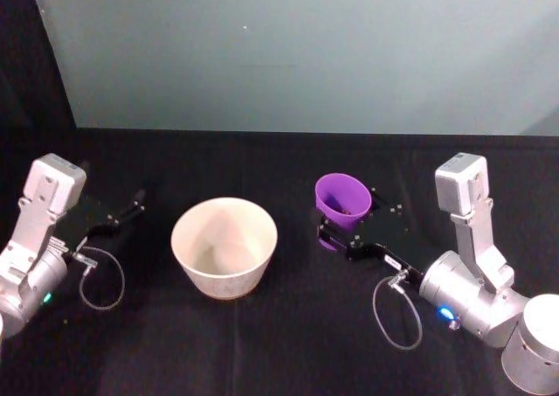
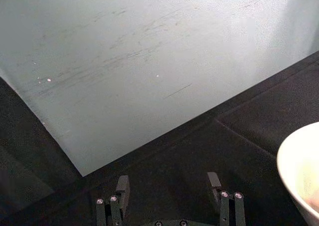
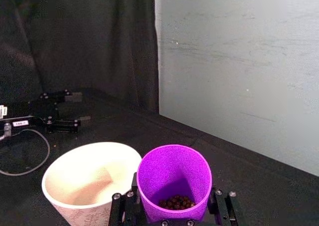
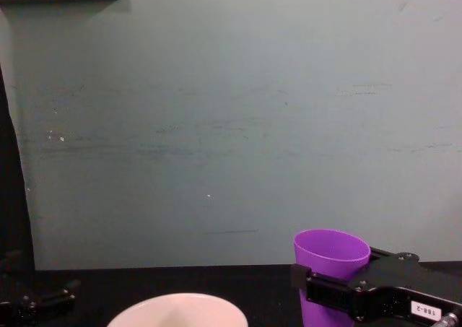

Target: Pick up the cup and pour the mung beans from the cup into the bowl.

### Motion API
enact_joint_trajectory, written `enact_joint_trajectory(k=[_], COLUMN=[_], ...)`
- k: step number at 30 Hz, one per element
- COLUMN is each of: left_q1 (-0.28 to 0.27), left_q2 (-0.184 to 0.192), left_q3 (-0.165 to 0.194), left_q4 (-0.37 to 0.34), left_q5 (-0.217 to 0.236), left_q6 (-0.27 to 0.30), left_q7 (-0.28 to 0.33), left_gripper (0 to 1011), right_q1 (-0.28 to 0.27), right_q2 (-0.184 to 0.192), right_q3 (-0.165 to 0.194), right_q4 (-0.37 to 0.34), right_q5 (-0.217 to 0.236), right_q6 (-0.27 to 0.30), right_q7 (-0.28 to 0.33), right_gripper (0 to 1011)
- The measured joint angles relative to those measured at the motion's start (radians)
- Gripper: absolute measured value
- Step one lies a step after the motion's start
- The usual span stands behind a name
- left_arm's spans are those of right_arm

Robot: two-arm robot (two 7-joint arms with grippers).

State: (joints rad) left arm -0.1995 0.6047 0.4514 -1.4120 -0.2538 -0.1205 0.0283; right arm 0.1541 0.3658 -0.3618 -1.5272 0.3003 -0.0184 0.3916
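Observation:
The purple cup (image 1: 342,197) stands upright between the fingers of my right gripper (image 1: 348,216), which is shut on its upper wall. In the right wrist view the mung beans (image 3: 175,202) lie as a small dark heap at the bottom of the cup (image 3: 174,168), held by the gripper (image 3: 172,212). The pale bowl (image 1: 224,278) sits on the black table just left of the cup, a short gap apart, and looks empty. My left gripper (image 1: 131,209) rests open at the far left, beside the bowl and away from it.
Black cloth covers the table (image 1: 288,343), and a pale green wall (image 1: 297,46) rises behind it. A cable loop (image 1: 103,278) hangs from the left arm and another cable loop (image 1: 397,313) from the right arm. The bowl rim (image 4: 177,305) shows low in the chest view.

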Motion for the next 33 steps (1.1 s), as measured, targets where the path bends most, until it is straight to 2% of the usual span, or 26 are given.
enact_joint_trajectory(k=[33], left_q1=[0.0], left_q2=[0.0], left_q3=[0.0], left_q4=[0.0], left_q5=[0.0], left_q6=[0.0], left_q7=[0.0], left_gripper=[1012], right_q1=[0.0], right_q2=[0.0], right_q3=[0.0], right_q4=[0.0], right_q5=[0.0], right_q6=[0.0], right_q7=[0.0], right_gripper=[726])
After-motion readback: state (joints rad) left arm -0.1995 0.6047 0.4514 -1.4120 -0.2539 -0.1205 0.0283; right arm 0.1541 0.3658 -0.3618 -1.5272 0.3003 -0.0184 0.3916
